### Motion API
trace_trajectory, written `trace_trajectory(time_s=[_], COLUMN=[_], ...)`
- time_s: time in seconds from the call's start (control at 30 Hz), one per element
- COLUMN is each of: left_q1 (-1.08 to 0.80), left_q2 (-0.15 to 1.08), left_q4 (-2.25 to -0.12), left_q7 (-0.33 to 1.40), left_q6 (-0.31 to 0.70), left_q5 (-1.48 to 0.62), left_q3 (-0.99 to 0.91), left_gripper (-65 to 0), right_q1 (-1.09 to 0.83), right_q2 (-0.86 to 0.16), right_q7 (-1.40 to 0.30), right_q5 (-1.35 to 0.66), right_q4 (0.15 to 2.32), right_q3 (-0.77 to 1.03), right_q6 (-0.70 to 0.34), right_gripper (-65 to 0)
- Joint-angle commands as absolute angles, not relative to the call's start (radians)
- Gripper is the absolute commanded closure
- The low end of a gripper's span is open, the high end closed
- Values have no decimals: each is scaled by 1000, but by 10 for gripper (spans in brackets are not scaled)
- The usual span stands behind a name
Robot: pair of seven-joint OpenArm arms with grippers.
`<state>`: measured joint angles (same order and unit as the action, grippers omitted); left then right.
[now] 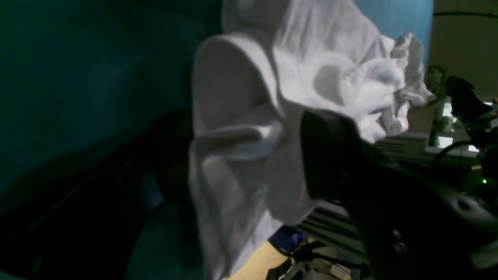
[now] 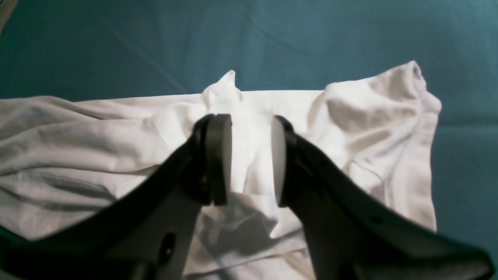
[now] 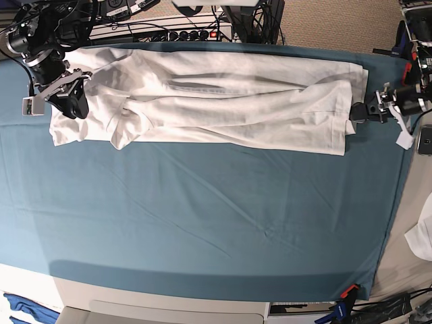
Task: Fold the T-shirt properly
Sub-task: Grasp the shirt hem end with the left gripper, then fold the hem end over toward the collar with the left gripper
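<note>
Well below our right gripper (image 2: 251,159), jaws half apart and empty, the T-shirt (image 3: 223,101) lies along the far edge of the teal tablecloth (image 3: 202,216); we should pinch one layer only. Left gripper (image 3: 361,111) at its right hem: grip unclear. Cables crowd the far side

The T-shirt (image 3: 223,101) was plain white with no print, its creases shading to pale grey, and it lay on a solid teal tablecloth (image 3: 202,223). Over the T-shirt, the right gripper (image 2: 251,159) was black with off-white pads (image 2: 218,155). Beside the T-shirt's other end, the left gripper (image 3: 358,112) looked black, though dimly seen.
</note>
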<state>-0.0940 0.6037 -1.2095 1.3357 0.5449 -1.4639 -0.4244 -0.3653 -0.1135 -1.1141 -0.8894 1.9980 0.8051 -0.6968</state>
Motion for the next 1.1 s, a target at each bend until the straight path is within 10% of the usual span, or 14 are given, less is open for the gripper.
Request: trace_trajectory(time_s=[0.0, 0.27, 0.43, 0.7, 1.07], left_q1=[-86, -86, -86, -89, -236], left_q2=[617, 588, 587, 580, 472], left_q4=[-1230, -1289, -1300, -1393, -2126], left_q7=[1340, 1345, 1335, 1388, 1301], left_q6=[551, 553, 575, 646, 698], left_q5=[-1484, -1484, -1484, -1484, -1458], left_q3=[-427, -427, -427, -427, -303], left_gripper=[-441, -410, 0, 0, 0], right_q1=[-363, -363, -363, -363, -363], right_q2=[-127, -127, -127, -127, -127], right_q7=[-1088, -1087, -1087, -1087, -1079], right_q5=[-911, -908, -908, -908, -900], right_q4=[2014, 2014, 2014, 2014, 2014], right_q3=[811, 811, 811, 811, 811], right_q6=[-698, -698, -698, -698, -698], right_gripper=[-180, -180, -180, -180, -180])
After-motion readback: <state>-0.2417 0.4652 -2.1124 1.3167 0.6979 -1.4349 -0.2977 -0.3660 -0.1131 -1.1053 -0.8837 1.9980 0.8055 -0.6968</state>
